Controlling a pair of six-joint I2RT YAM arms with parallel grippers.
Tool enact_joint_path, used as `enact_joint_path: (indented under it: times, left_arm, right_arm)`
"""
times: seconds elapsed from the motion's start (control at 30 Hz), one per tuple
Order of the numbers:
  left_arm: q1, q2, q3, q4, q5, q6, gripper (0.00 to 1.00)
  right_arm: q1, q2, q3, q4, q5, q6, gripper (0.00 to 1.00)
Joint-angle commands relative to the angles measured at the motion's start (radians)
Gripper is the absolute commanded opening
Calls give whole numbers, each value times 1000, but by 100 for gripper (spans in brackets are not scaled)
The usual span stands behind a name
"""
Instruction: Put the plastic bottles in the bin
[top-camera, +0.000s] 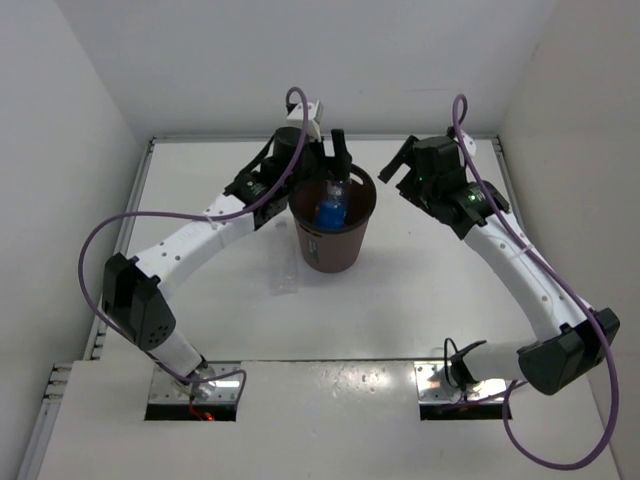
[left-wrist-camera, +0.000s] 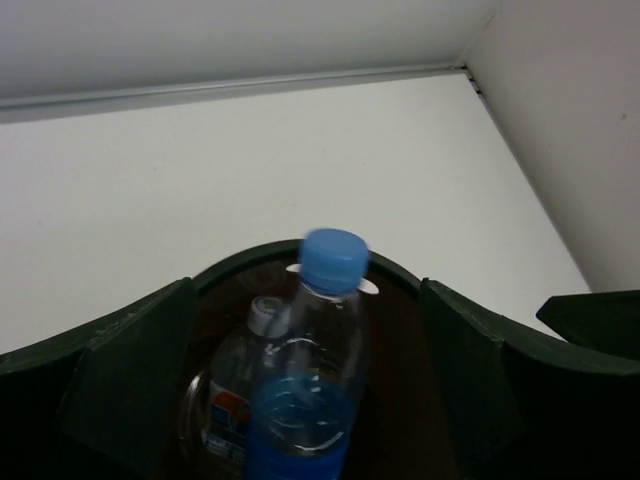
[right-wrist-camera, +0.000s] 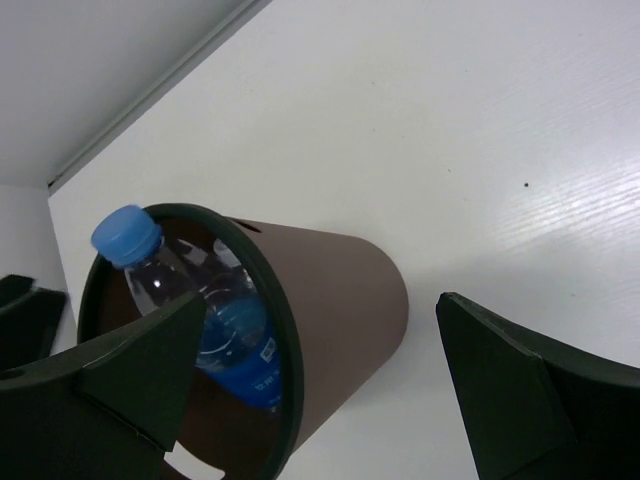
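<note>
The brown bin (top-camera: 332, 250) stands in the middle of the table. My left gripper (top-camera: 338, 150) hangs over its far rim, open. In the left wrist view the left gripper (left-wrist-camera: 305, 290) has its fingers well apart. Between them, touching neither, a clear bottle with a blue cap and label (left-wrist-camera: 310, 390) stands tilted inside the bin (left-wrist-camera: 240, 262). Beside it lies a bottle with a dark blue and orange-red label (left-wrist-camera: 225, 405). My right gripper (top-camera: 395, 170) is open just right of the bin's rim. Its wrist view shows the right gripper (right-wrist-camera: 322, 300) facing the bin's wall (right-wrist-camera: 340, 300), with the blue bottle (right-wrist-camera: 225, 335) inside.
A faint clear bottle (top-camera: 285, 283) lies on the white table just left of the bin's base. White walls close the table in at the back and on both sides. The raised white ledge with the arm bases runs along the near edge.
</note>
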Motion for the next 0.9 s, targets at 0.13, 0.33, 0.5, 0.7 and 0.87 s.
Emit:
enact_joint_path:
  times: [0.13, 0.33, 0.5, 0.7, 0.87]
  left_arm:
    - [3, -13, 193, -28, -342, 77, 100]
    - [258, -49, 97, -186, -415, -258, 100]
    - [487, -83, -123, -105, -100, -329, 100]
    - [517, -158, -515, 174, 292, -173, 100]
    - [507, -177, -700, 239, 451, -67, 100]
  right_arm:
    - [-22, -39, -20, 10, -11, 20, 100]
    - [-31, -48, -29, 10, -31, 20, 100]
    - [-40, -68, -58, 10, -31, 20, 100]
    - [-58, -68, -67, 10, -40, 20, 100]
    - [-68, -68, -86, 10, -62, 20, 100]
